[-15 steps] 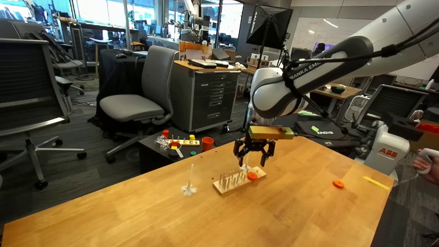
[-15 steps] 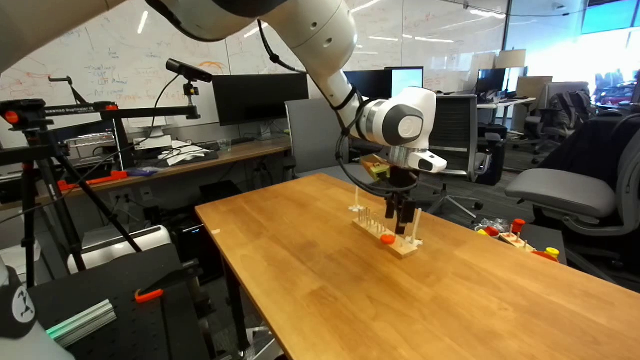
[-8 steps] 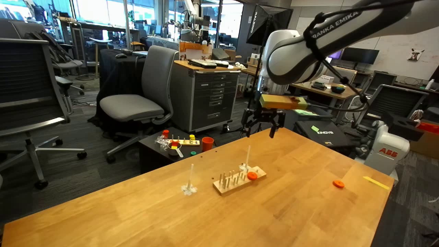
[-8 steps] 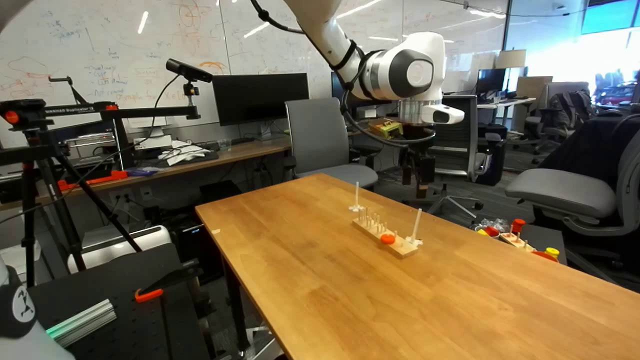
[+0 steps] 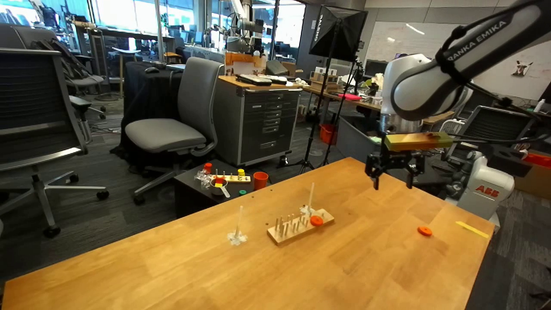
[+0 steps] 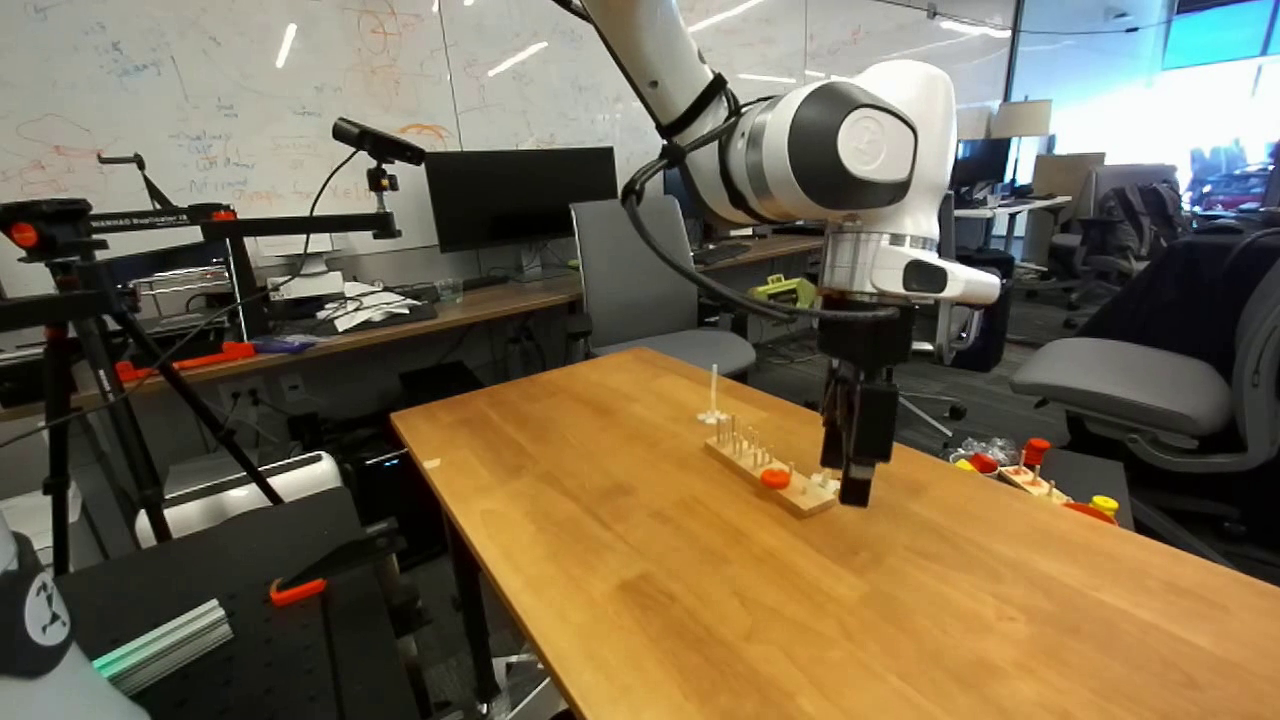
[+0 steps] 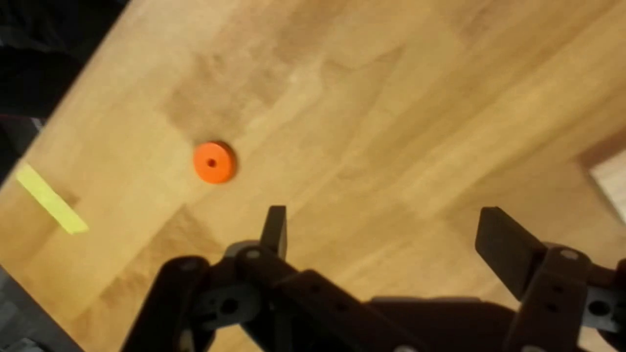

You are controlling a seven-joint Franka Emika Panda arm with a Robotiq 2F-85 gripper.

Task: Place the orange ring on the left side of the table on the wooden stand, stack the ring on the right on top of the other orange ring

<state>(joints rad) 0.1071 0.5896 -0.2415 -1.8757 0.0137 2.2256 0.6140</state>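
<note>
One orange ring (image 5: 316, 221) rests on the wooden stand (image 5: 280, 240), toward the end with the shorter pegs; both exterior views show this ring (image 6: 775, 478) on the stand (image 6: 812, 502). Whether a peg passes through it I cannot tell. The second orange ring (image 5: 425, 231) lies flat on the table (image 5: 344, 267). In the wrist view that loose ring (image 7: 214, 162) sits beyond the left finger (image 7: 275, 227), while a corner of the stand (image 7: 614, 181) shows at the right edge. My gripper (image 5: 392, 187) hangs above the table between stand and loose ring, open, with nothing between its fingers.
Two lone whitish upright sticks (image 5: 239, 221) are fixed to the table beside the stand; the nearer one is mostly behind the gripper (image 6: 846, 480) in an exterior view. Yellow tape (image 5: 472, 230) marks the table near the edge past the loose ring. A low black side table (image 5: 189, 196) holds toys.
My gripper has risen off the stand, then moved across toward the loose ring and come down somewhat. It opened slightly wider. Both rings and the stand have stayed in place.
</note>
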